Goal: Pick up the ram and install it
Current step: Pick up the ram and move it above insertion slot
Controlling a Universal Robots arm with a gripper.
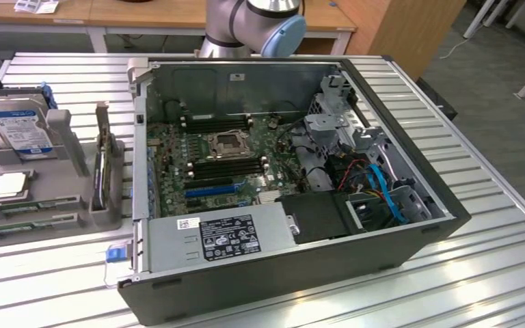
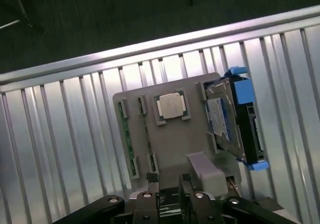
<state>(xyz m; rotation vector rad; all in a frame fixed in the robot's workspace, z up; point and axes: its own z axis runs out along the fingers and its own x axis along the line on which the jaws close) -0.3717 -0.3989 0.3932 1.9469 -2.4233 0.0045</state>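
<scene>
Hovering above a grey plastic parts holder (image 2: 175, 144) on a slatted metal table (image 2: 60, 134), the black two-fingered gripper (image 2: 169, 179) has its jaws apart and empty. The ram (image 2: 126, 139), a long thin green circuit-board stick, lies in the holder's outermost slot, beside an open dark-grey metal computer case (image 1: 290, 287).

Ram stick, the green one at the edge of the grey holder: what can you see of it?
The ram stick is a long, thin green board standing on its narrow edge. Its two ends sit in slots along the outer side of the grey holder, apart from the square silver chip. The open gripper is not touching it.
</scene>
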